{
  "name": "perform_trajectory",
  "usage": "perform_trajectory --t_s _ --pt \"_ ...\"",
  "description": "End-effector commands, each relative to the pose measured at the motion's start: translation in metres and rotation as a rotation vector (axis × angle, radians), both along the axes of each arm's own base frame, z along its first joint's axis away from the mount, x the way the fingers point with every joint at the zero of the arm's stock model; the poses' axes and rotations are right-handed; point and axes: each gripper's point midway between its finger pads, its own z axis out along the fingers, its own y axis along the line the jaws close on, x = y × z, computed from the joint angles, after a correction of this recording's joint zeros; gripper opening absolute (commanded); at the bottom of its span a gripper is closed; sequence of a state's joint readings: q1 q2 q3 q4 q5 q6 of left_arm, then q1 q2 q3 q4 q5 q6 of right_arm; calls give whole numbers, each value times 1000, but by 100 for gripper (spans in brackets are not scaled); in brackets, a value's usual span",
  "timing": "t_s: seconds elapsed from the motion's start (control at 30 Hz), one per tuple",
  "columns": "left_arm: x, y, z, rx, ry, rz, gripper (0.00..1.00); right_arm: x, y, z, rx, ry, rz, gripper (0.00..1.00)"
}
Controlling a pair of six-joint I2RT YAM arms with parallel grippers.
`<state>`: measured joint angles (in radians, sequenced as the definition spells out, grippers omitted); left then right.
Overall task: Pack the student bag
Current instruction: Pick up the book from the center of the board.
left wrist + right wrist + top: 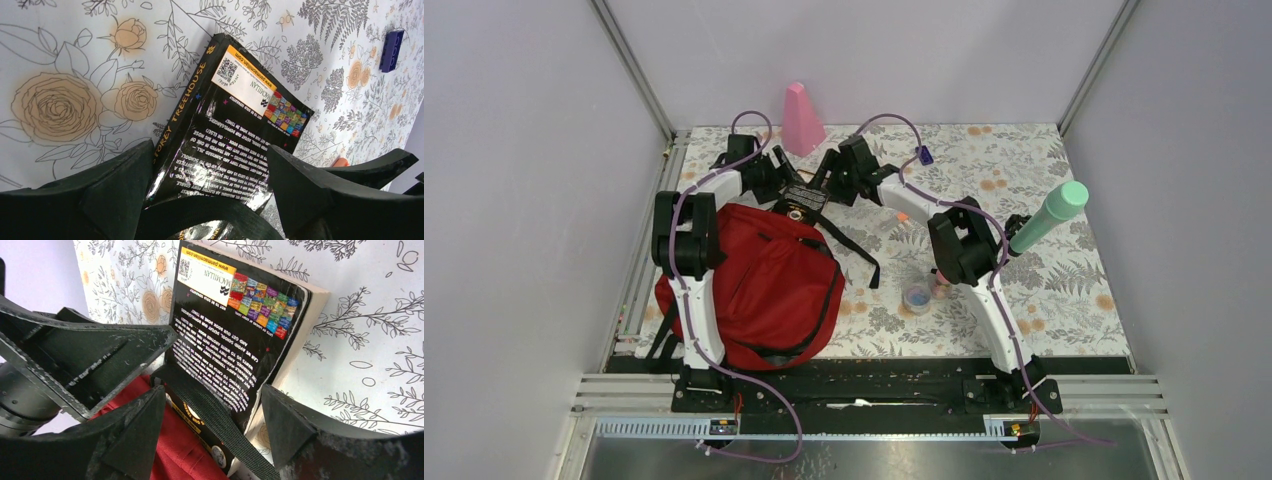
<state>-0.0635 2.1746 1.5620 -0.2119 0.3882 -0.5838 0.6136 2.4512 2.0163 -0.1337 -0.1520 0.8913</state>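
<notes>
The student bag (764, 285), dark red with black straps, lies at the left of the table. At its far end a black paperback book (802, 197) rests partly on the bag and partly on the floral cloth. A black strap (215, 415) crosses the book's near end. My left gripper (776, 183) is open and straddles the book (240, 105), its fingertips close beside the spine and the page edge. My right gripper (829, 183) is open too, around the book's (235, 315) near end. One of its fingers is over the red fabric (175, 445), the other beside the pages.
A pink cone (802, 118) stands at the back. A blue brick (925, 155) and a small orange piece (902, 216) lie right of the grippers. A tape roll (917, 295) sits by the right arm, and a green-capped cylinder (1049, 215) lies at the right.
</notes>
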Motion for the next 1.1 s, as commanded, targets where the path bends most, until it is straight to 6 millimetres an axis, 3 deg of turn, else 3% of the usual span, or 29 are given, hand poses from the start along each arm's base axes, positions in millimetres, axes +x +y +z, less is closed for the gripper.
perform_trajectory --t_s 0.0,0.1,0.33,0.63,0.87,1.07 --pt "-11 -15 23 -54 -26 -25 81 -4 31 32 101 -34 41 75" --pt "-14 -15 22 -59 -20 -17 80 -6 31 35 83 -42 32 71" --pt "-15 -14 23 -52 -20 -9 79 -9 1 21 -2 -58 -106 72" --pt "-18 -15 21 -59 -15 -11 79 -5 37 31 137 -75 9 64" --pt "-24 -17 21 -78 -14 -13 78 -2 45 59 201 -155 43 58" --pt "-27 -18 22 -93 -16 -14 78 -4 54 58 232 -152 73 51"
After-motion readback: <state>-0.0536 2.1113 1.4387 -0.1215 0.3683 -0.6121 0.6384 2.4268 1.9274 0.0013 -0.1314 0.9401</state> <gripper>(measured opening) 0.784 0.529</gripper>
